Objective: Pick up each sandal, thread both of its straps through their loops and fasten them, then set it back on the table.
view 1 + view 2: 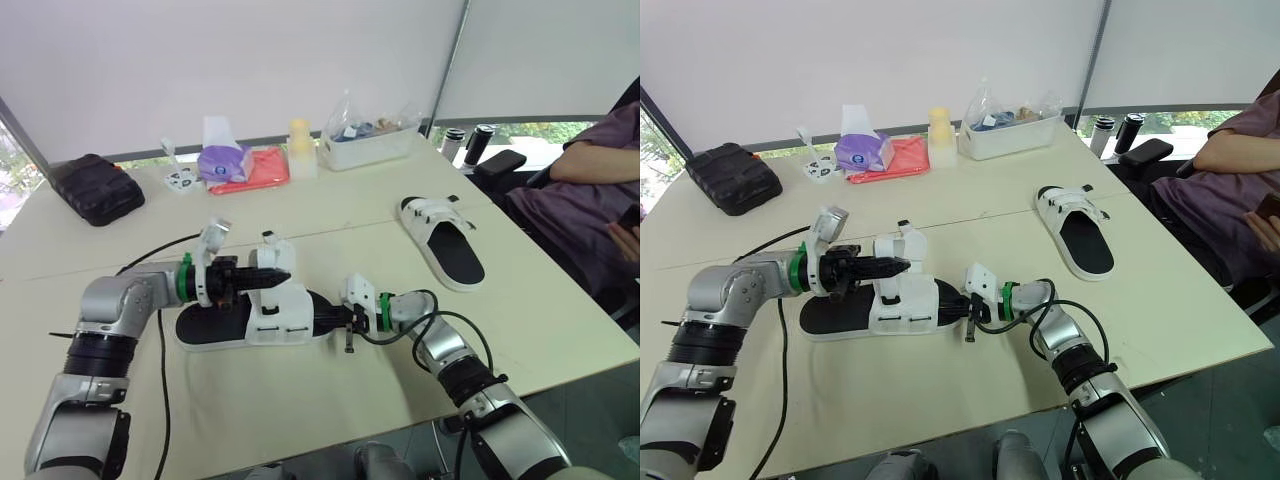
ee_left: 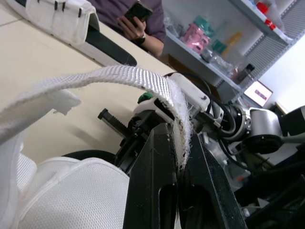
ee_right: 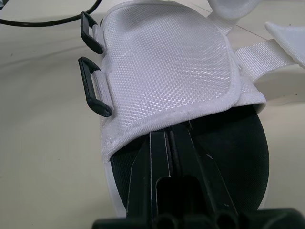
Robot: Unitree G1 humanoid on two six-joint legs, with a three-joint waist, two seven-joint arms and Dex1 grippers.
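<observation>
Jaws of the left gripper (image 2: 177, 160) are pressed together on a white strap (image 2: 119, 78), holding its free end above the near sandal (image 1: 270, 320). The right gripper (image 3: 169, 136) has its closed jaws resting on that sandal's end, steadying it on the tabletop (image 1: 560, 320). Threading looks to be in hand. The next move calls for steering the strap end through the black loops (image 3: 89, 88) on the sandal's side. The second sandal (image 1: 445, 240) lies well apart from it.

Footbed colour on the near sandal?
Black footbed, under a white upper; clearest in the right wrist view.
</observation>
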